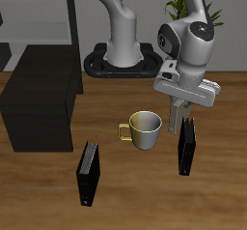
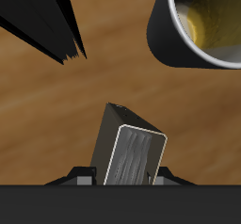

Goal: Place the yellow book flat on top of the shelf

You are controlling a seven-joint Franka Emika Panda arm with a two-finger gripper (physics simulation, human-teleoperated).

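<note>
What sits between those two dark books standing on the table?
A mug, standing slightly farther back than the straight line between them; the rest of that stretch is bare tabletop. The exterior view shows it.

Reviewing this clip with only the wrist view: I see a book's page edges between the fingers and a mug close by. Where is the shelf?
Observer: The shelf is the low black cabinet on the far side of the mug from the gripper.
Operator: Is the book standing or lying flat?
Observer: The book stands upright on the table, with the gripper directly above its top edge.
Operator: Any other book around?
Observer: Yes, a second book, black, stands nearer the table's front edge, with nothing touching it.
</note>
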